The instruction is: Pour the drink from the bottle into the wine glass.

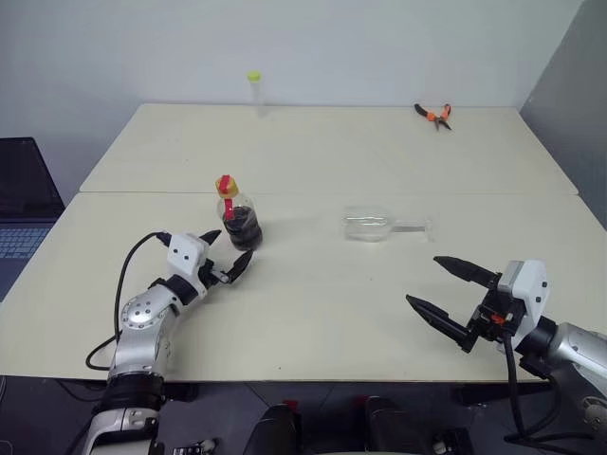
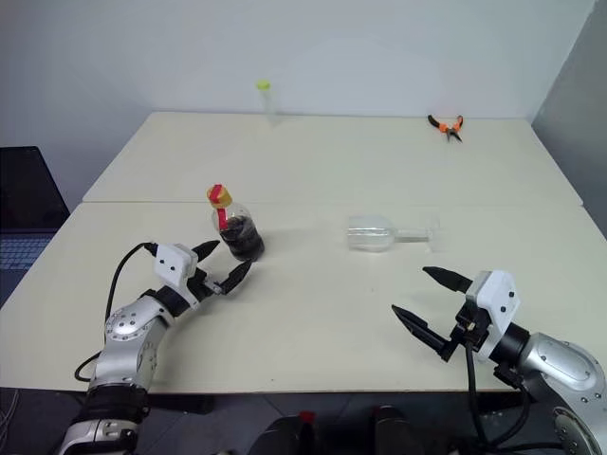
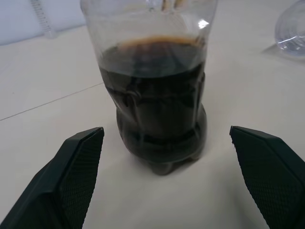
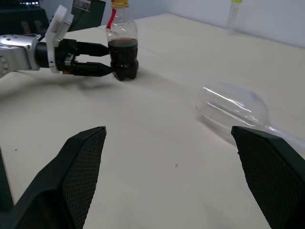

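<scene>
I see the bottle (image 1: 238,217) upright on the table (image 1: 322,303), just ahead of my left gripper (image 1: 225,254), whose spread fingers stop just short of it. The wine glass (image 1: 375,225) lies on its side, well ahead of my right gripper (image 1: 444,287), released wide. The bottle's red neck label shows no readable writing.

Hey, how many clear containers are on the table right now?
3: the bottle stands upright just beyond the left gripper's open fingers; the wine glass lies on its side mid-table; a thin tube stands at the far edge.
</scene>
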Action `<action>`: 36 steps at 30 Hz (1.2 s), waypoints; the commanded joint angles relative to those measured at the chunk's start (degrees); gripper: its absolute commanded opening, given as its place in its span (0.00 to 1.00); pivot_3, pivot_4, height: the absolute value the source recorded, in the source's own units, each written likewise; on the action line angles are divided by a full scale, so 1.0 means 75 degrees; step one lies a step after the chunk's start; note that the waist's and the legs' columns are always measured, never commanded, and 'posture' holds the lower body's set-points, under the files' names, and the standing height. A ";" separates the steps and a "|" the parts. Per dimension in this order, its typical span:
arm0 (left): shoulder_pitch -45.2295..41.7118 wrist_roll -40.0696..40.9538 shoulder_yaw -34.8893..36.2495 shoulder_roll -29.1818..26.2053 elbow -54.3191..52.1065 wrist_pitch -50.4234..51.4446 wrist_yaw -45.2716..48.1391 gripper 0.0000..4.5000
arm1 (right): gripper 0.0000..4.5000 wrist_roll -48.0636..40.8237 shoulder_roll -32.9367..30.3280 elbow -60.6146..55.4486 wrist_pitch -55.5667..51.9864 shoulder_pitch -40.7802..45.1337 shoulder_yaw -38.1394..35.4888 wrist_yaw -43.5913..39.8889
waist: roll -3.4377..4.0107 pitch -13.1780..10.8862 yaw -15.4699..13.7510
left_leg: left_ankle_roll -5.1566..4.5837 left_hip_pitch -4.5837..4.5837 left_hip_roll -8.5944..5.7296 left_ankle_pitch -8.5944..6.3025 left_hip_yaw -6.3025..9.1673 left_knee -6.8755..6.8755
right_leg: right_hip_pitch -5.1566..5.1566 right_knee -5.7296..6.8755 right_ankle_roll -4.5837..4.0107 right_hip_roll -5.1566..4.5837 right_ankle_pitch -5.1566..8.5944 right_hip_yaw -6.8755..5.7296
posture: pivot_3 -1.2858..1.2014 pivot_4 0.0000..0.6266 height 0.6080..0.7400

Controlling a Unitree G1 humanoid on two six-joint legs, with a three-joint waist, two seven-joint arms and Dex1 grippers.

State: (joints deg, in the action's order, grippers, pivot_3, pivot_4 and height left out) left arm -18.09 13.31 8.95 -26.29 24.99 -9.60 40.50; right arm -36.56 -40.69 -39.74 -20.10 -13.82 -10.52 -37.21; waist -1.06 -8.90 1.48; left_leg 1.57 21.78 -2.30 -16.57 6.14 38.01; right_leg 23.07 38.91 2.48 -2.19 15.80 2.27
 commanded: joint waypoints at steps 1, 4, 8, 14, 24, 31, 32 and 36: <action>-0.0419 -0.0119 -0.0011 0.0047 0.0395 -0.0315 -0.0092 1.00 | 1.00 0.0152 0.0061 -0.0112 0.0102 0.0095 -0.0023 -0.0056 | -0.0002 0.0000 -0.0006 | 0.0000 0.0001 -0.0001 0.0000 0.0000 0.0001 | 0.0000 0.0000 0.0000 0.0000 0.0000 -0.0001 | 0.52 0.24 1.00; -0.0894 -0.0198 0.0001 0.0160 0.0907 -0.0490 -0.0244 1.00 | 1.00 0.0290 0.0101 0.0045 0.0185 0.0221 0.0062 -0.0188 | -0.0004 -0.0002 -0.0007 | 0.0000 0.0000 -0.0002 0.0000 -0.0002 0.0003 | 0.0001 0.0001 0.0000 0.0000 0.0000 0.0000 | 0.52 0.24 1.00; -0.1318 -0.0312 -0.0032 0.0281 0.1459 -0.0723 -0.0375 1.00 | 1.00 0.0385 0.0150 0.0209 0.0224 0.0383 0.0126 -0.0327 | -0.0008 -0.0002 -0.0004 | 0.0000 0.0000 -0.0001 0.0000 -0.0001 0.0003 | 0.0003 0.0002 0.0000 0.0001 0.0000 0.0000 | 0.52 0.24 1.00; -0.1972 -0.0533 -0.0147 0.0498 0.2320 -0.1034 -0.0545 1.00 | 1.00 0.0536 0.0197 0.0391 0.0263 0.0703 0.0242 -0.0504 | -0.0009 -0.0002 -0.0002 | 0.0001 0.0000 -0.0002 0.0001 -0.0001 0.0005 | 0.0003 0.0005 0.0000 0.0002 0.0000 -0.0001 | 0.52 0.24 1.00; -0.2402 -0.0462 -0.0194 0.0805 0.2750 -0.1186 -0.0383 0.72 | 1.00 0.0628 0.0252 0.0388 0.0143 0.1035 0.0373 -0.0496 | -0.0009 -0.0002 -0.0001 | 0.0001 0.0003 -0.0004 0.0001 -0.0002 0.0006 | 0.0005 0.0006 0.0000 0.0002 0.0000 0.0001 | 0.52 0.24 1.00; -0.2123 -0.0453 -0.0398 0.0768 0.1853 -0.1011 0.0021 0.50 | 1.00 0.0361 0.0185 -0.0034 -0.0305 0.1231 0.0286 -0.0330 | -0.0010 -0.0003 0.0001 | 0.0002 0.0009 -0.0004 0.0002 0.0000 0.0009 | 0.0008 0.0006 0.0000 0.0000 0.0000 0.0001 | 0.52 0.24 1.00; -0.1995 -0.0439 -0.0505 0.0763 0.1444 -0.0895 0.0153 0.49 | 1.00 0.0255 0.0176 -0.0174 -0.0443 0.1284 0.0281 -0.0251 | -0.0010 -0.0004 0.0003 | 0.0002 0.0009 -0.0004 0.0002 0.0000 0.0009 | 0.0008 0.0006 0.0000 0.0000 -0.0001 0.0000 | 0.52 0.24 1.00; -0.1210 -0.0190 -0.1275 0.0734 -0.0880 0.0248 0.0983 0.49 | 1.00 -0.0287 0.0130 -0.0769 -0.1319 0.1781 0.0293 0.0323 | -0.0008 -0.0004 0.0008 | 0.0004 0.0015 -0.0001 0.0002 0.0001 0.0008 | 0.0015 0.0006 0.0000 -0.0006 -0.0001 0.0007 | 0.52 0.24 1.00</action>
State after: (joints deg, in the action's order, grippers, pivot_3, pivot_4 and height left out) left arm -27.65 9.91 1.55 -20.35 27.15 -10.89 44.98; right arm -35.69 -39.33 -41.71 -27.33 -2.22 -7.61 -36.91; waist -1.12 -8.93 1.54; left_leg 1.60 21.87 -2.31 -16.55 6.16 38.07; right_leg 23.17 38.96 2.47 -2.25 15.80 2.31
